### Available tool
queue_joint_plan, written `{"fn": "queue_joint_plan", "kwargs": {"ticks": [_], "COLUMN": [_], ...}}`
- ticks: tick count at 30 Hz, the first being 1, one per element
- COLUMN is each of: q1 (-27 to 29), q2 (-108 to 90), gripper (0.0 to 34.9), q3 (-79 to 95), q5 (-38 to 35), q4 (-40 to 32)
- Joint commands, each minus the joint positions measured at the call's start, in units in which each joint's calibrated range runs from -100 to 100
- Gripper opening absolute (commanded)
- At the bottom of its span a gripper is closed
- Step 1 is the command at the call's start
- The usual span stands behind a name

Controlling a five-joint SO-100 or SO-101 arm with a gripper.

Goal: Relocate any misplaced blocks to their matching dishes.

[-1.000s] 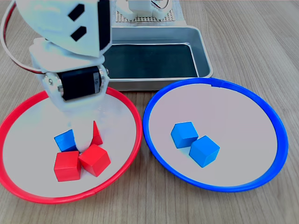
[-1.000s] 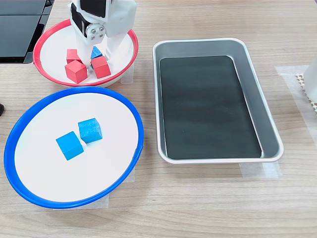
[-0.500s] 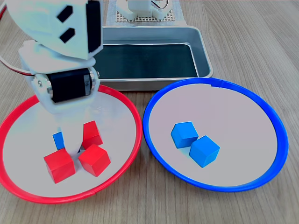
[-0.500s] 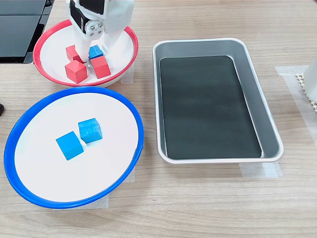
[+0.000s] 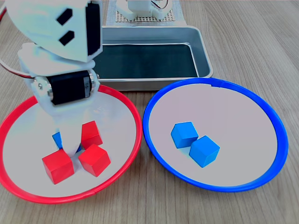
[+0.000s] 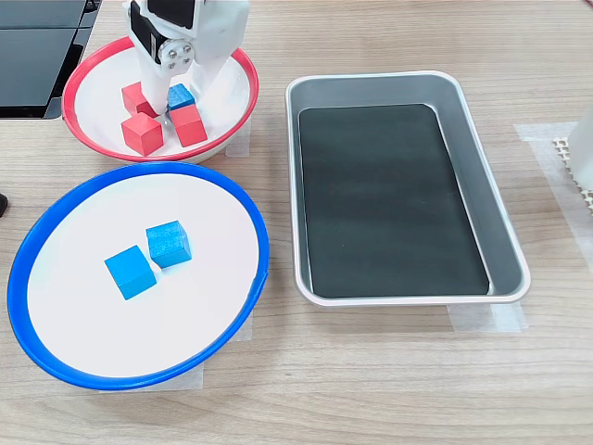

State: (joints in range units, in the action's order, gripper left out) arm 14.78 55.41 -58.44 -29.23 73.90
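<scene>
On the wooden tabletop (image 6: 389, 371), the rectangular grey metal tray (image 6: 500, 213) stands beside two large round shallow dishes and plays no part here. The blue-rimmed dish (image 5: 275, 135) holds two blue cubes, touching each other. The red-rimmed dish (image 5: 133, 123) holds three red cubes and the misplaced small matte blue cube (image 6: 180, 95), which sits packed among them under the white arm. The white gripper (image 5: 70, 148) is lowered into this cluster, one finger (image 5: 69, 140) down between the blue cube and a red cube (image 5: 91, 134); whether the jaws are apart or clamped on the blue cube cannot be told, as the arm body hides them. Probable faults: a finger catching a neighbouring red cube (image 5: 95, 159) and dragging it out on the lift; a corner-only grip letting the blue cube slip before reaching the blue-rimmed dish; downward pressure tipping or sliding the red-rimmed dish.
</scene>
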Motion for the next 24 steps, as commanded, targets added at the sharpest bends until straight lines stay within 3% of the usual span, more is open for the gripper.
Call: {"fn": "queue_joint_plan", "kwargs": {"ticks": [1, 6, 18, 24], "q1": [0.2, -0.1, -1.7, -5.5], "q2": [-0.2, -0.1, -9.6, -18.3], "gripper": [5.4, 0.4, 0.4, 0.4], "q3": [-2.6, -2.6, 2.2, 3.6], "q5": [-0.8, -1.4, -0.8, 0.2], "q4": [-0.6, -0.4, 2.7, 4.4]}}
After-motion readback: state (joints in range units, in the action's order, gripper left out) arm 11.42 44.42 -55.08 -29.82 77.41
